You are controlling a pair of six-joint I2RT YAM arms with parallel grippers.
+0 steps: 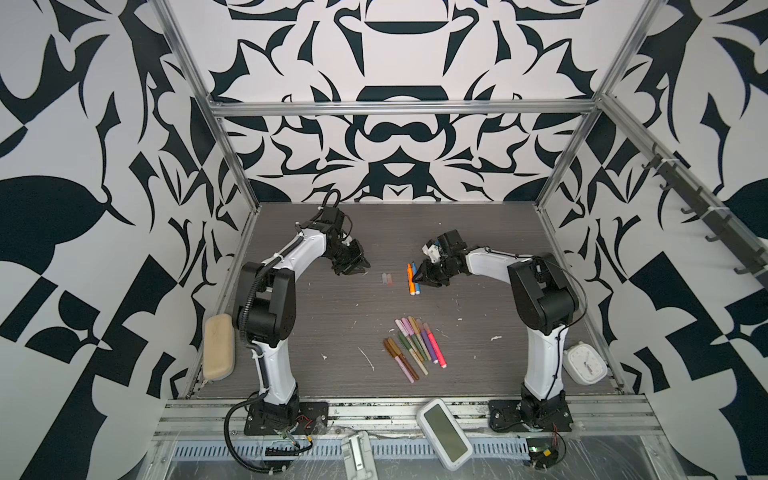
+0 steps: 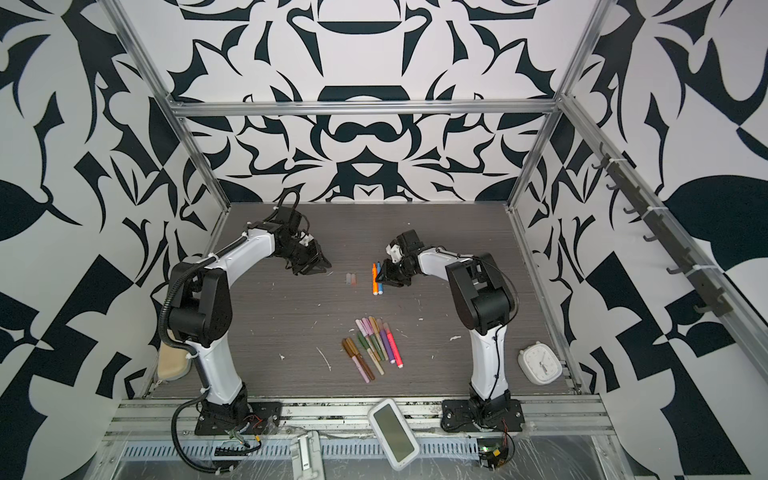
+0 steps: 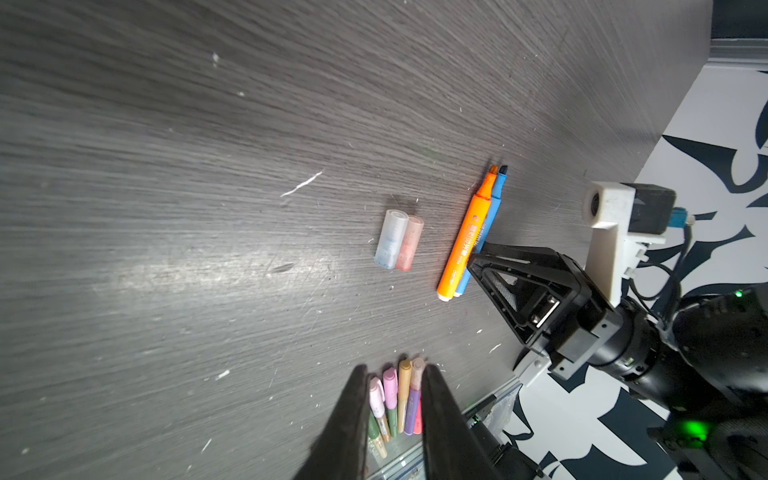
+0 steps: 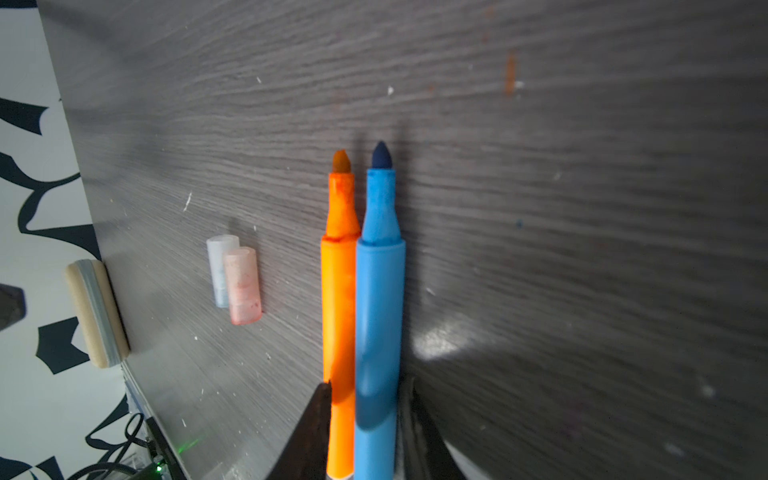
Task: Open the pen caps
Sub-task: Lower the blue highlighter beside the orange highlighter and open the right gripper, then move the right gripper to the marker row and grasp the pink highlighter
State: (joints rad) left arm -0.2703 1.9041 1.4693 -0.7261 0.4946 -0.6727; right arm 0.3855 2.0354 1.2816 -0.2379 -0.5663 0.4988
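Lying bunched near the front, the capped pens (image 1: pixel 415 349) look light and slippery; grab barrel and cap. Left gripper (image 1: pixel 360 269) is slightly open, empty; right gripper (image 4: pixel 370 384) sits around two uncapped pens (image 4: pixel 357 291), maybe gripping.

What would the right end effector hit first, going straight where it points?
Likely the orange pen and blue pen lying between its jaws, then the table; height above them is unclear.

The left arm (image 1: pixel 272 357) and right arm (image 1: pixel 540 361) have white shells, black joint housings and black base plates (image 1: pixel 313 411). A ribbed black hose (image 1: pixel 252 291) follows the left one, held by white ties. The right gripper (image 3: pixel 473 262) has black triangular fingers (image 3: pixel 523 254) with small screws, a white camera bracket (image 3: pixel 611 232), and perhaps a green status light (image 3: pixel 692 428)
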